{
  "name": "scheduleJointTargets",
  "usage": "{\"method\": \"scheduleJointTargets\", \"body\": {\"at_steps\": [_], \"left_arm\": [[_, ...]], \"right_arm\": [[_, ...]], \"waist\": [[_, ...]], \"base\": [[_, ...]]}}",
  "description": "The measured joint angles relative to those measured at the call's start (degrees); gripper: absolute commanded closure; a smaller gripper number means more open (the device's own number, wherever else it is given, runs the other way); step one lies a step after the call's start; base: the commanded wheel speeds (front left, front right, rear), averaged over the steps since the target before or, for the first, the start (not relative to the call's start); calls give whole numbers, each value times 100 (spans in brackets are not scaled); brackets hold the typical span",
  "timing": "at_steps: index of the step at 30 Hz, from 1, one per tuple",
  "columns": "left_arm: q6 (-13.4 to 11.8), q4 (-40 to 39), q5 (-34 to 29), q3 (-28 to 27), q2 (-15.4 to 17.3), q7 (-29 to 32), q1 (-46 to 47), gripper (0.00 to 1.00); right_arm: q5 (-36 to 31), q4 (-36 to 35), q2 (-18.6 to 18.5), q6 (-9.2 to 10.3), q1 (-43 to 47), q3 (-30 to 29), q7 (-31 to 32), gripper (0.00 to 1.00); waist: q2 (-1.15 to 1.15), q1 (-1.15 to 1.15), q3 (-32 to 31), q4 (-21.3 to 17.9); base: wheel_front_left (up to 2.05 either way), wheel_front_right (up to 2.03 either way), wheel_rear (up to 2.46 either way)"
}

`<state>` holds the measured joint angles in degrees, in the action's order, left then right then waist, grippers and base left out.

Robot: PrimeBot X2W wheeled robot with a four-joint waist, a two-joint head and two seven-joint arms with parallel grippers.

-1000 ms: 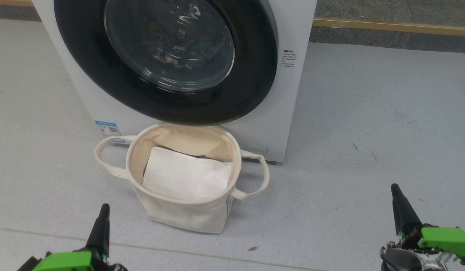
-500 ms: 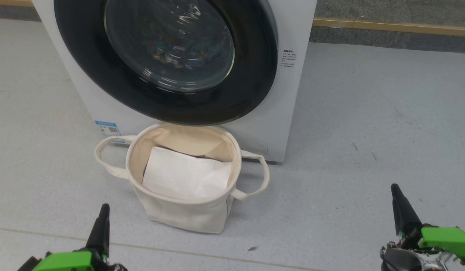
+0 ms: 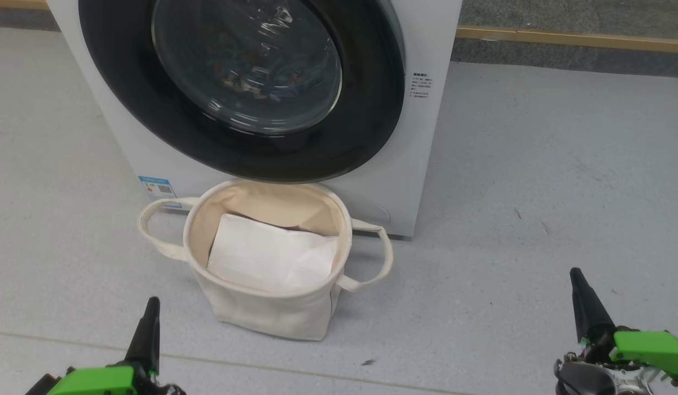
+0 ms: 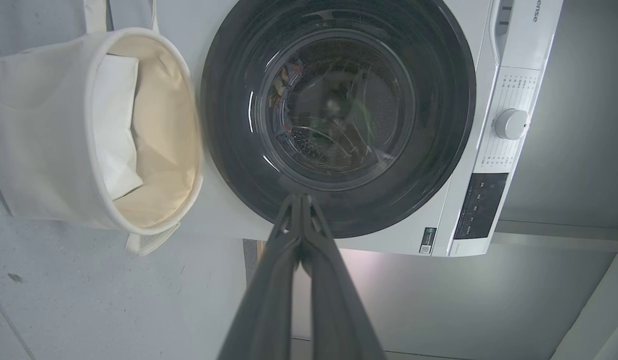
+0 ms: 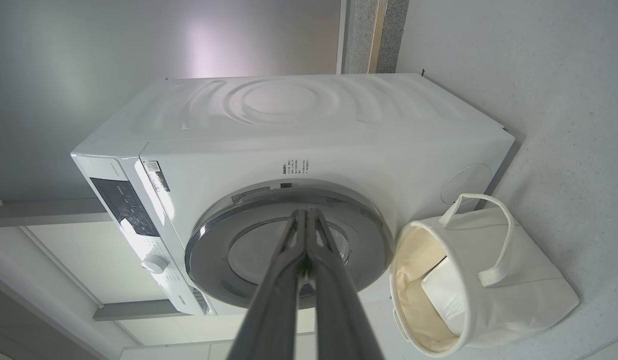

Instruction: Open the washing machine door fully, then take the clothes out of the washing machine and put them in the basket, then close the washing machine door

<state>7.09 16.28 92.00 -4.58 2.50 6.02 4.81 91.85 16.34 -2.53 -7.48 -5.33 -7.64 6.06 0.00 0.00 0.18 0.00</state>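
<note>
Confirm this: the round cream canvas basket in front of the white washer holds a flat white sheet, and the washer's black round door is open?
No. The glossy black round door is shut against the white front-loading washing machine, as the head view shows. The cream canvas basket does hold the flat white sheet.

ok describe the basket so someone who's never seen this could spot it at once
Find the big white washing machine with its round black door shut. On the grey floor in front of it, just below the door, stands the basket. It is the one soft cream canvas tub, with two loop handles and a flat white sheet inside.
</note>
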Motion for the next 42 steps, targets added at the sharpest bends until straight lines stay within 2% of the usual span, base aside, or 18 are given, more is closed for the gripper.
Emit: {"method": "scheduleJointTargets", "body": {"at_steps": [42], "left_arm": [[0,0,0,0,0,0,0,100]], "right_arm": [[0,0,0,0,0,0,0,100]], "waist": [[0,0,0,0]], "base": [[0,0,0]]}}
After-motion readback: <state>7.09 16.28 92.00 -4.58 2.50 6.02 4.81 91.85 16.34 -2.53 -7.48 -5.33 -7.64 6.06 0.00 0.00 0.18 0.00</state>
